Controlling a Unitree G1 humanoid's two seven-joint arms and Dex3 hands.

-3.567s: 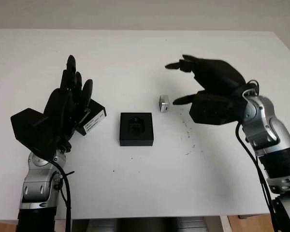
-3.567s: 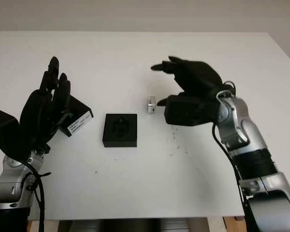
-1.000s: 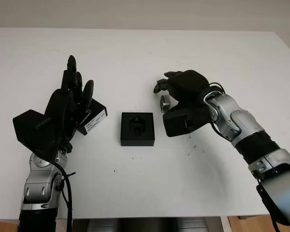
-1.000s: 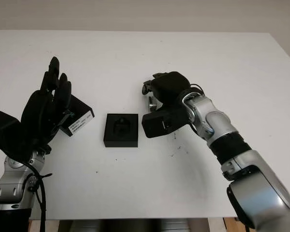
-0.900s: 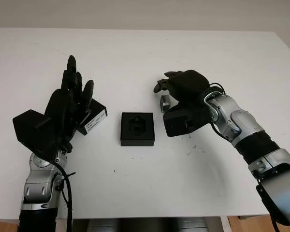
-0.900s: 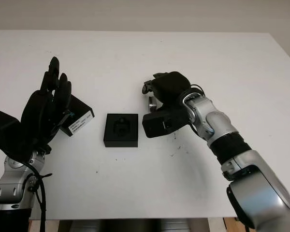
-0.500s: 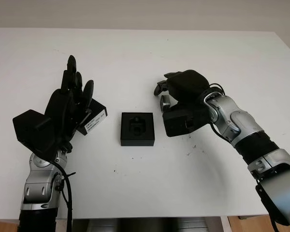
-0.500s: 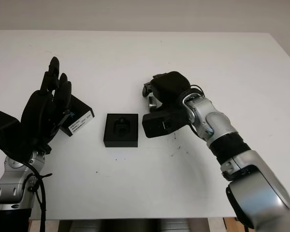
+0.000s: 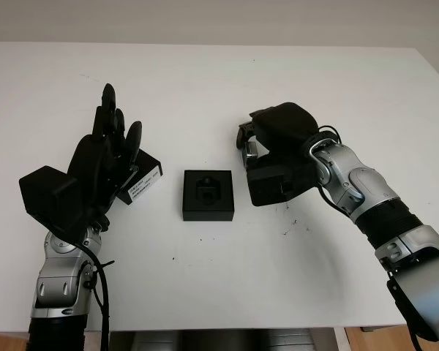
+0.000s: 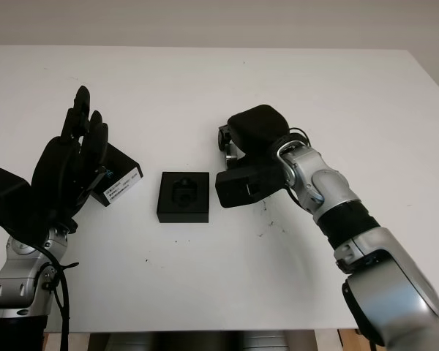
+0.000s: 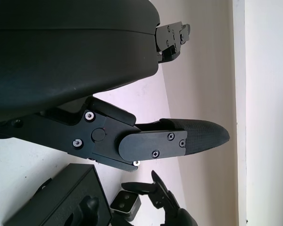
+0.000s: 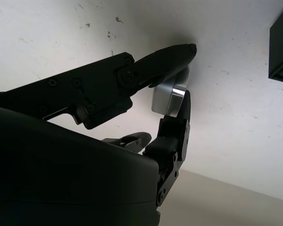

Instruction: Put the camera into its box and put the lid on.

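A small silver camera (image 9: 249,152) sits right of the open black box (image 9: 208,194), which stands at mid-table with a moulded recess in it. My right hand (image 9: 246,145) covers the camera from the right. In the right wrist view, a finger (image 12: 151,63) and the thumb (image 12: 177,127) pinch the camera (image 12: 168,100) between them, close to the table top. The black lid (image 9: 142,180), with its white label, lies left of the box and is partly hidden behind my left hand (image 9: 106,150). That hand is open and raised above the table.
The white table (image 9: 205,88) reaches from a pale wall at the back to its front edge (image 9: 227,327). Small dark specks (image 9: 289,219) mark the surface right of the box, beside my right forearm (image 9: 366,197).
My right hand came in from the right and lowered over the camera, and its fingers curled shut on it. The left hand, box and lid have not moved.
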